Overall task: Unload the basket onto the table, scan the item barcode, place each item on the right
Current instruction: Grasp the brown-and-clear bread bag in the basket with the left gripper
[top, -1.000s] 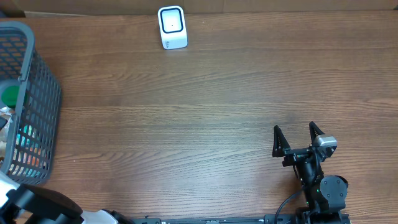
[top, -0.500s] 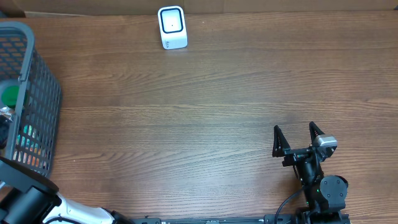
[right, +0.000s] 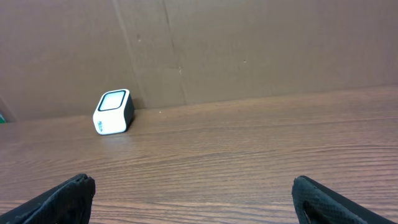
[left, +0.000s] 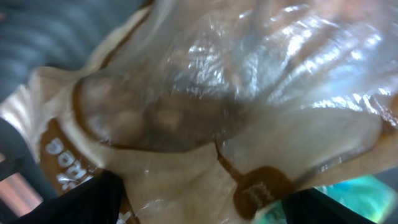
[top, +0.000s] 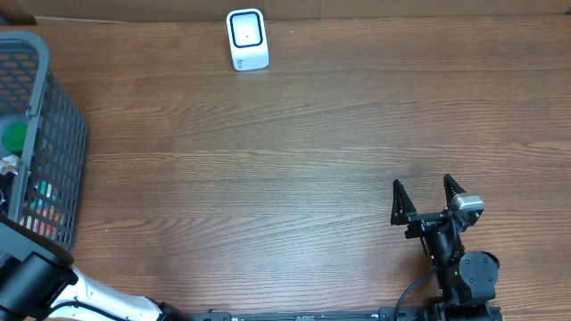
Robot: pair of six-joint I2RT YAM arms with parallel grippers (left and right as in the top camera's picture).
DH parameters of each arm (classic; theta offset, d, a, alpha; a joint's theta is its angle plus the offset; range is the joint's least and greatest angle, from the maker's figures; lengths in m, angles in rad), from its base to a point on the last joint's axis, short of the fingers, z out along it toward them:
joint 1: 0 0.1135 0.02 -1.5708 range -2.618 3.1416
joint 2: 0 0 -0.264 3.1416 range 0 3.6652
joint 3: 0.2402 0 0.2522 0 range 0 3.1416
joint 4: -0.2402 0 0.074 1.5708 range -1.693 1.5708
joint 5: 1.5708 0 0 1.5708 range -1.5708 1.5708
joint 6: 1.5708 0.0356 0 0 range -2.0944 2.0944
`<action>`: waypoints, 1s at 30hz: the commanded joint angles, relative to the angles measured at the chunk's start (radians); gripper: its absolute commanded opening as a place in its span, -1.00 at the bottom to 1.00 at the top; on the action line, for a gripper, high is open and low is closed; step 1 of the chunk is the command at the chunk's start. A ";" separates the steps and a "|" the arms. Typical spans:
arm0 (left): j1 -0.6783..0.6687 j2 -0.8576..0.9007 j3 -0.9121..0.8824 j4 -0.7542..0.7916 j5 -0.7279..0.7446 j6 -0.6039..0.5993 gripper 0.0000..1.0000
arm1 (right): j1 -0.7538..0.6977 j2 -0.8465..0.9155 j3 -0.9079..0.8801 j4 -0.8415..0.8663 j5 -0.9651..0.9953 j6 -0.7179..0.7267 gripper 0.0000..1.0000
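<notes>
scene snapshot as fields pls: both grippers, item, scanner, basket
left gripper: down in the basket, jaws apart either side of the bag, no firm grip evident
right gripper: open, empty, parked near the table's front edge
bag: tan and clear plastic, fills the left wrist view
scanner: white, at the far edge of the table, nothing in front of it
basket: grey mesh, far left
barcode: not visible

A wood-grain table (top: 294, 152) carries a white scanner (top: 247, 39) at its far edge and a grey basket (top: 55, 116) at left.
</notes>
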 commanded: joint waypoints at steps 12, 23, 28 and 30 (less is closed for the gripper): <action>0.005 0.056 0.011 0.000 -0.025 0.027 -0.01 | 0.006 -0.012 -0.011 0.003 0.010 0.002 1.00; 0.002 0.056 0.222 -0.109 -0.100 0.027 -0.92 | 0.006 -0.012 -0.011 0.003 0.010 0.002 1.00; 0.002 0.060 0.228 -0.104 -0.149 0.028 -0.92 | 0.006 -0.012 -0.011 0.003 0.010 0.002 1.00; 0.002 0.062 0.228 -0.093 -0.153 0.053 -0.92 | 0.006 -0.012 -0.011 0.003 0.010 0.002 1.00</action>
